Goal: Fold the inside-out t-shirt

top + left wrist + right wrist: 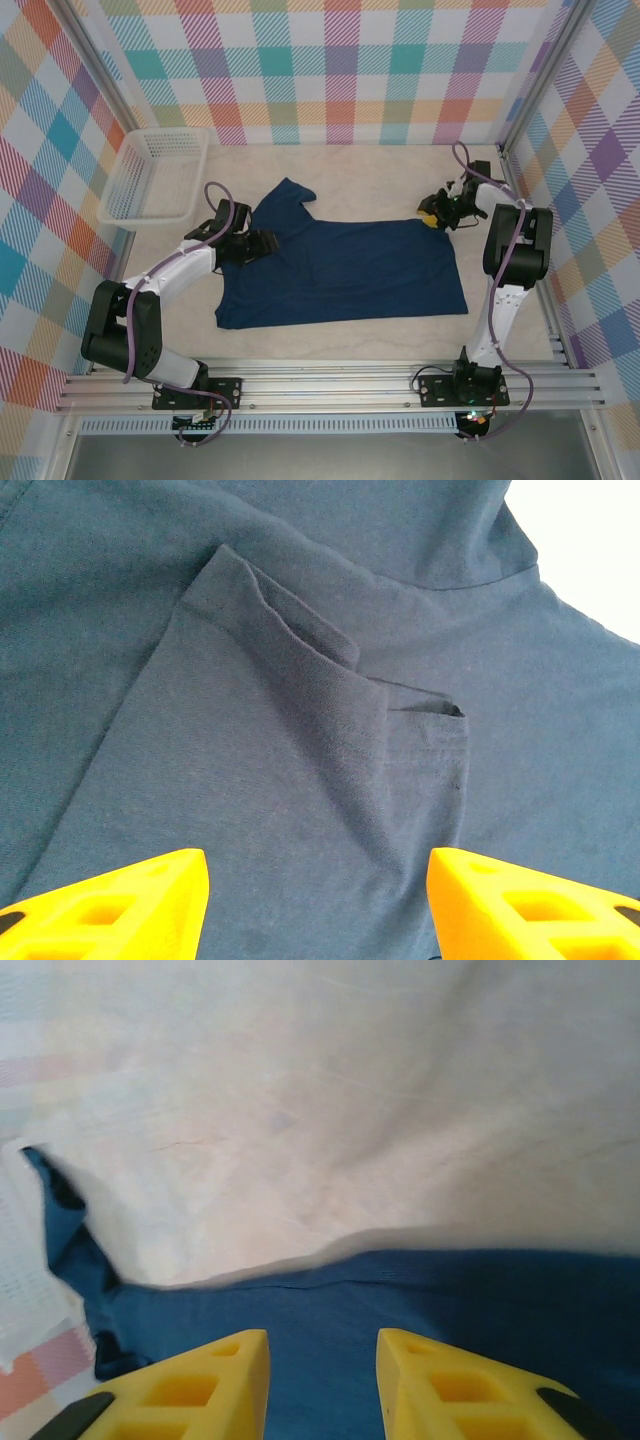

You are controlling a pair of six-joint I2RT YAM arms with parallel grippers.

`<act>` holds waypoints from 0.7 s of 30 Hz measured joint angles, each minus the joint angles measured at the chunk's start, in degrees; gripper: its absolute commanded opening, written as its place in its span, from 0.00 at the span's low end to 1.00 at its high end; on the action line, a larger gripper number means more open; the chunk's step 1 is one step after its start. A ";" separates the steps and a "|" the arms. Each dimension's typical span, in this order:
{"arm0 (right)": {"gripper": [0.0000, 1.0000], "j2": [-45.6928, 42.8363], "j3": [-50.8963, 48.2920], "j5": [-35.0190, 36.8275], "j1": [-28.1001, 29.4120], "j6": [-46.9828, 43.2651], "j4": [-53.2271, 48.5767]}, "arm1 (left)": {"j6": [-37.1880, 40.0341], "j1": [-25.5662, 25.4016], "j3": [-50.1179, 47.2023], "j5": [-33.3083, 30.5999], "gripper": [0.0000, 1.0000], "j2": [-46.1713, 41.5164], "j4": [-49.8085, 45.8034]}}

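Navy t-shirt (340,270) partly folded on the counter (350,170); white basket (155,175) stands apart, beyond its left sleeve; left fingers (130,900) released, spread above that sleeve; right fingers (200,1385) at its far right corner, 2 tips over the hem, grasp cannot be told.

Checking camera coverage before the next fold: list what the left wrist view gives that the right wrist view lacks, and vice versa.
Left wrist: a sleeve lying folded over the t-shirt, left hand spread wide above it. Right wrist: the shirt's straight edge against bare table, right hand narrower. Both: navy fabric under yellow fingers.
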 measured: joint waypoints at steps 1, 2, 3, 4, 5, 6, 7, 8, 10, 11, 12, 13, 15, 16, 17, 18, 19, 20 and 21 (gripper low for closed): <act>0.31 0.00 -0.02 -0.92 0.00 0.17 0.48 | 0.11 0.00 0.00 0.00 0.60 0.02 0.00; 0.31 -0.13 -0.28 -1.42 0.00 0.17 1.11 | 0.13 0.00 0.00 0.00 0.60 0.02 0.00; 0.32 -0.50 -0.94 -1.33 0.00 0.15 1.73 | 0.20 0.00 0.00 0.00 0.60 0.02 0.00; 0.34 -1.20 -1.95 -0.50 -0.09 -0.11 1.86 | 0.35 0.00 0.00 0.02 0.60 0.13 0.02; 0.36 -1.97 -2.93 0.87 -0.09 -0.42 1.66 | 0.37 0.00 0.00 0.02 0.59 0.31 0.04; 0.38 -2.73 -3.87 2.49 -0.15 -0.90 1.38 | 0.52 0.00 0.00 0.04 0.59 0.63 0.04; 0.39 -3.56 -4.72 4.42 -0.42 -1.18 1.07 | 0.61 0.00 0.00 0.07 0.59 0.94 0.04; 0.40 -4.35 -5.46 6.12 -0.87 -1.42 1.05 | 0.74 0.00 0.00 0.07 0.59 1.27 0.02; 0.42 -5.66 -6.43 9.07 -1.97 -1.97 1.09 | 0.94 0.00 0.00 0.07 0.59 1.64 0.00; 0.43 -6.08 -6.49 10.60 -2.60 -2.51 1.07 | 0.98 0.00 -0.02 0.04 0.59 1.68 0.00; 0.43 -6.25 -6.49 11.67 -2.97 -2.93 1.36 | 1.01 0.00 -0.02 0.02 0.59 1.68 0.00; 0.44 -6.25 -6.43 12.74 -3.39 -3.19 1.55 | 1.01 0.00 -0.02 0.00 0.59 1.68 0.00; 0.45 -6.23 -6.38 14.69 -3.93 -3.96 1.68 | 1.05 0.00 -0.04 -0.26 0.59 1.68 -0.02; 0.47 -6.23 -6.32 15.58 -3.91 -4.31 1.68 | 1.16 0.00 -0.04 -0.37 0.59 1.68 -0.02; 0.48 -6.08 -5.99 16.35 -3.76 -4.61 1.60 | 1.18 0.00 -0.04 -0.39 0.59 1.68 -0.02; 0.48 -5.84 -5.46 17.14 -3.52 -4.92 1.53 | 1.20 0.00 -0.04 -0.42 0.59 1.68 -0.02; 0.49 -5.42 -4.72 17.77 -3.23 -5.27 1.49 | 1.20 0.00 -0.04 -0.42 0.59 1.68 -0.04; 0.50 -4.87 -3.76 18.53 -2.89 -5.60 1.49 | 1.20 0.00 -0.04 -0.44 0.59 1.68 -0.09; 0.50 -4.31 -2.86 19.23 -2.56 -5.92 1.49 | 1.22 0.00 -0.04 -0.44 0.59 1.68 -0.20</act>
